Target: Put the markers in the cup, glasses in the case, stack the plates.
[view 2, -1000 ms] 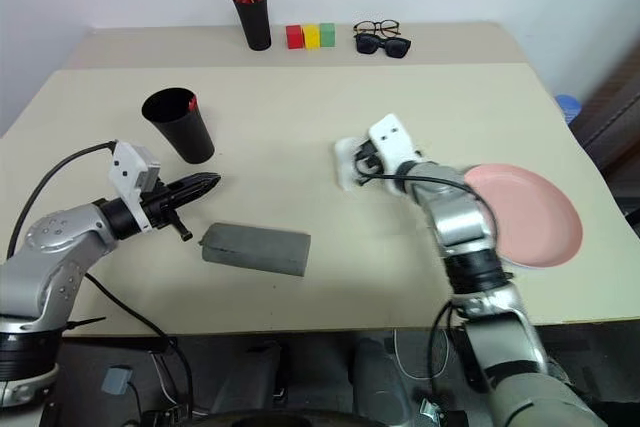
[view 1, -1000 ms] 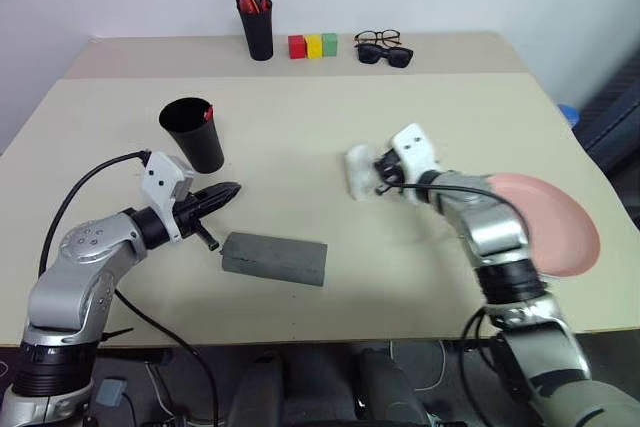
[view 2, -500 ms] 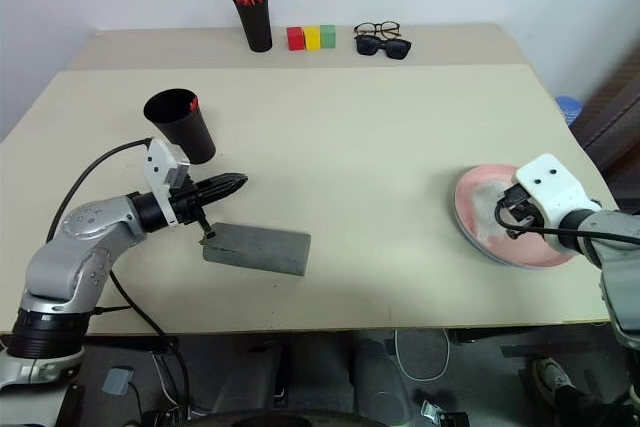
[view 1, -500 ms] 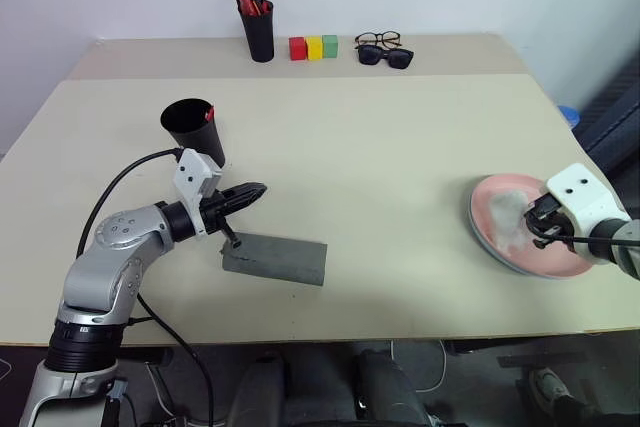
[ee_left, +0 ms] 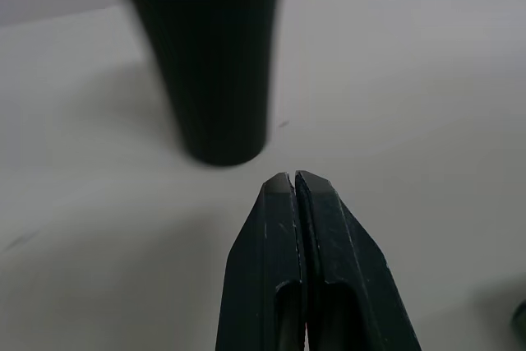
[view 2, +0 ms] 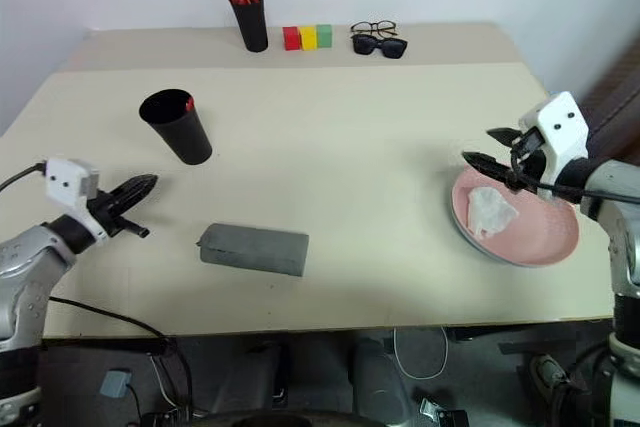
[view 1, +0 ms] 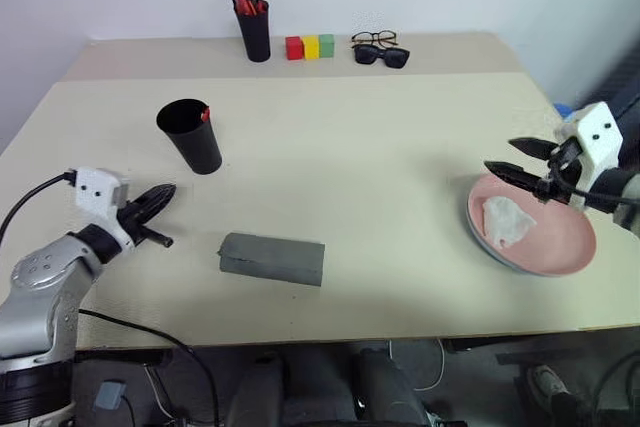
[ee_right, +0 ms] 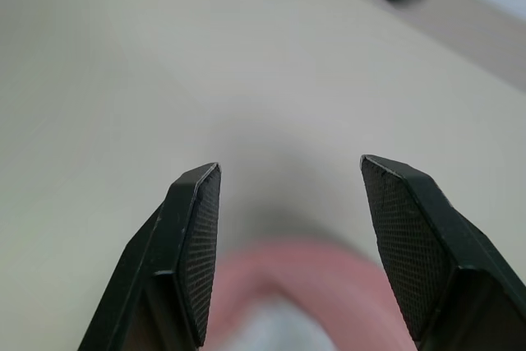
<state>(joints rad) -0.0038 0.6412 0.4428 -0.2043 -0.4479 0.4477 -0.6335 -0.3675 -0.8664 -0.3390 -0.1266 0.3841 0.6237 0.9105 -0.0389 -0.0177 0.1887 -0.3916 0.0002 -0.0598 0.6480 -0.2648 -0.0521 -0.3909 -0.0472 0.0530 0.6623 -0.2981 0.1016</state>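
On the table, the pink plate near the right edge holds a crumpled white piece, with the right claw just above its rim, fingers apart and empty. The left claw, pressed together on nothing, sits near the black cup, where a red marker tip shows, and the closed grey case lies beside it. At the far edge lie the wire-framed glasses; no writing is legible anywhere.
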